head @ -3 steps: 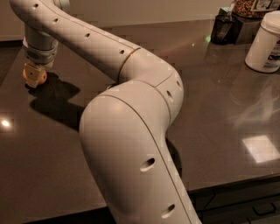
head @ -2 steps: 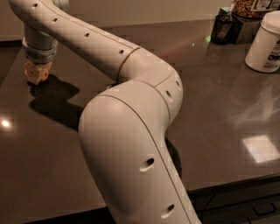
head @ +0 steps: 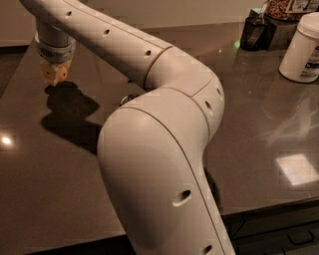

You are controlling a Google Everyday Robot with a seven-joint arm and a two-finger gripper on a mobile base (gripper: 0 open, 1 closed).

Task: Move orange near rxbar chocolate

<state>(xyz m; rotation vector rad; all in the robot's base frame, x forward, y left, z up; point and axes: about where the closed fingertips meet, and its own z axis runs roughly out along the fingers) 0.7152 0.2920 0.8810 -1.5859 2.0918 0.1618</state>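
The orange (head: 55,74) is a small yellow-orange fruit at the upper left. It sits between the pale fingers of my gripper (head: 54,72), just above the dark table (head: 259,129), with its shadow on the surface below and to the right. The gripper hangs from the wrist at the far left end of my white arm (head: 164,149) and is shut on the orange. The arm fills the middle of the view. The rxbar chocolate does not show, and I cannot tell whether the arm hides it.
A white tub (head: 302,49) stands at the right edge. A dark holder (head: 255,32) and a container of snacks (head: 285,8) stand at the back right. The table's front edge (head: 269,206) runs along the lower right. A small dark object (head: 128,98) peeks out beside the arm.
My gripper has moved a little up and to the right with the orange in it. The orange is now off the table and its shadow has spread below it.
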